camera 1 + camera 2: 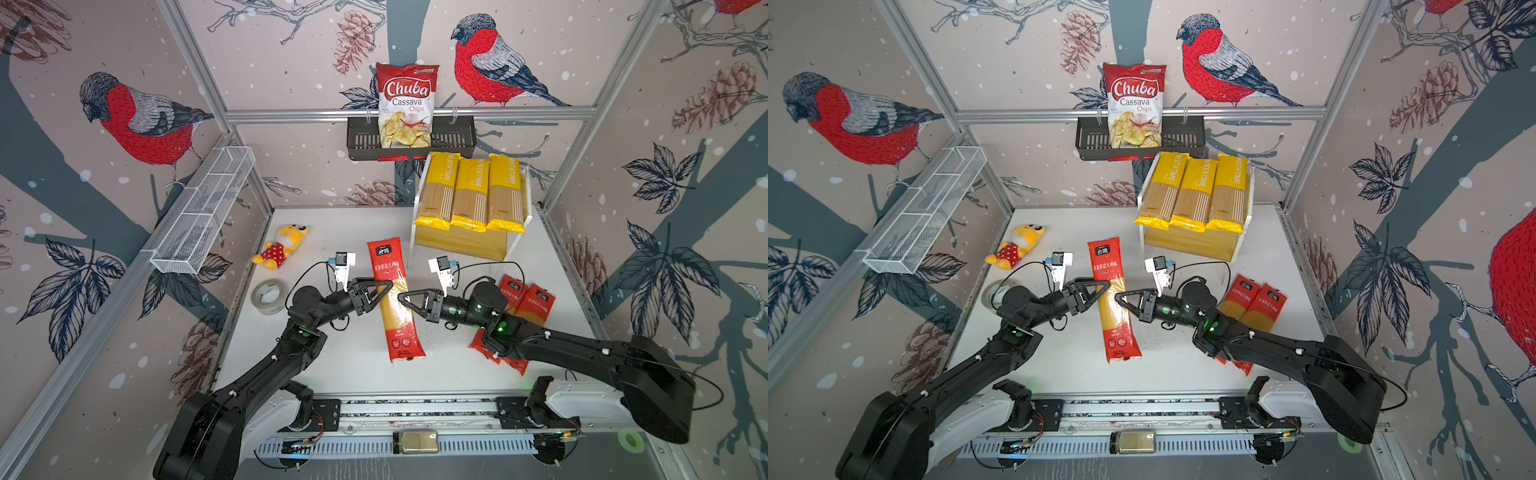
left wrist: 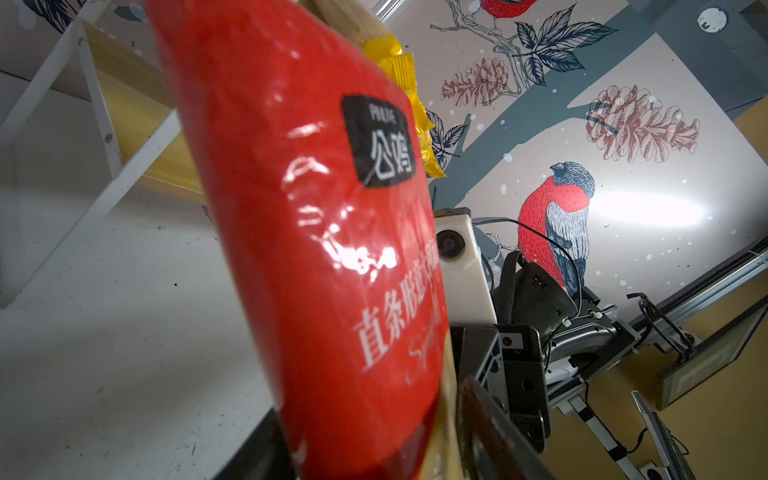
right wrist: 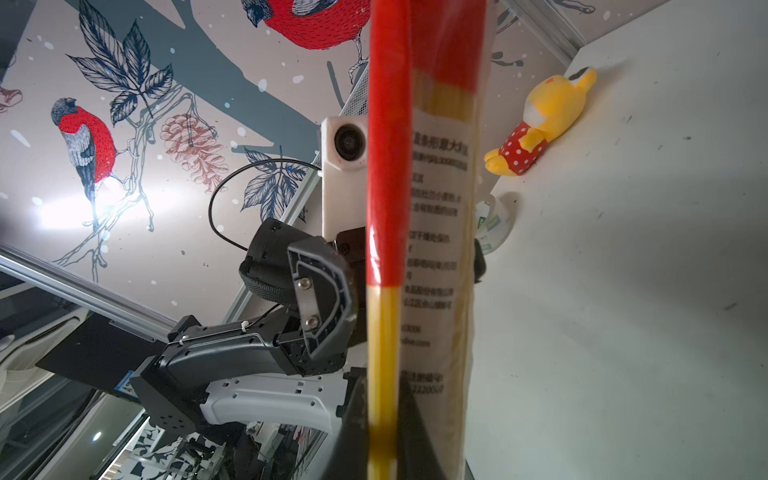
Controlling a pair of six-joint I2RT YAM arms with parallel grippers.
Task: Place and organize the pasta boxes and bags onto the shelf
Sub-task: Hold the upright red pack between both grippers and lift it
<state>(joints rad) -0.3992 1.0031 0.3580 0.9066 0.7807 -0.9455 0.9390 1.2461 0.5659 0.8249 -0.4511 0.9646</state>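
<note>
In the middle of both top views, the red packet [image 1: 397, 328] of spaghetti is being held lengthwise between the two arms, well above the bench [image 1: 332, 370]. The right pincer [image 1: 402, 297] is biting closed on the packet's right long edge, and the right wrist view is showing the wrapper running straight between its jaws. The left pincer [image 1: 387, 287] is meeting the opposite edge with a jaw on either side; whether it is pressing yet I cannot tell.

The packet is looking light and stiff along its length, since dry strands are filling it. Those strands are probably brittle, though, and the glossy wrapper is likely slippery. A hold near the middle of both long edges, as here, is keeping it balanced. A hold on one end would probably be letting it swing and crack the pasta.

At the upper right of the frame, three yellow packets [image 1: 471, 195] are occupying the upper board of the shelf [image 1: 461, 245], and its lower board is looking free. Two more red packets [image 1: 536, 303] are waiting on the bench at the right, partly under the right arm.
</note>
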